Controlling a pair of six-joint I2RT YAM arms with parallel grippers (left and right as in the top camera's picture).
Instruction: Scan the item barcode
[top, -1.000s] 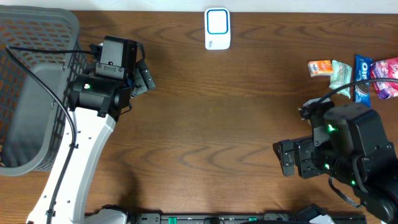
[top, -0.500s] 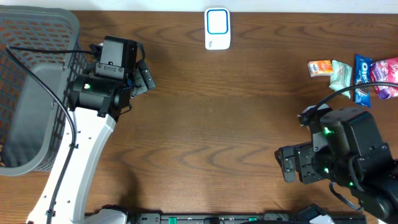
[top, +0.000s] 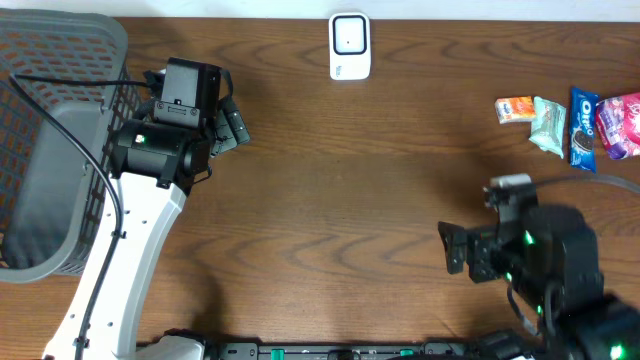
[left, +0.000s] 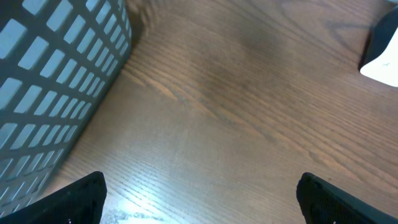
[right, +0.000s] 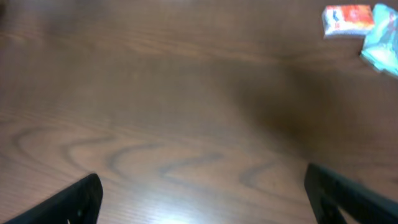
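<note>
Left hand (top: 232, 125) apart, beside basket (top: 60, 25) | right hand (top: 455, 250) apart, clear of snacks (top: 570, 120)

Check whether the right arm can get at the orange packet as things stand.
Probably yes: the right gripper is open and empty, only bare table separates it from the orange packet, and nothing covers the packet. The gripper would have to turn toward it.

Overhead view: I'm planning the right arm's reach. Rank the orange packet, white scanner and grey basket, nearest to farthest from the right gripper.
From the right gripper:
1. Orange packet, upper right.
2. White scanner, top centre.
3. Grey basket, far left.
</note>
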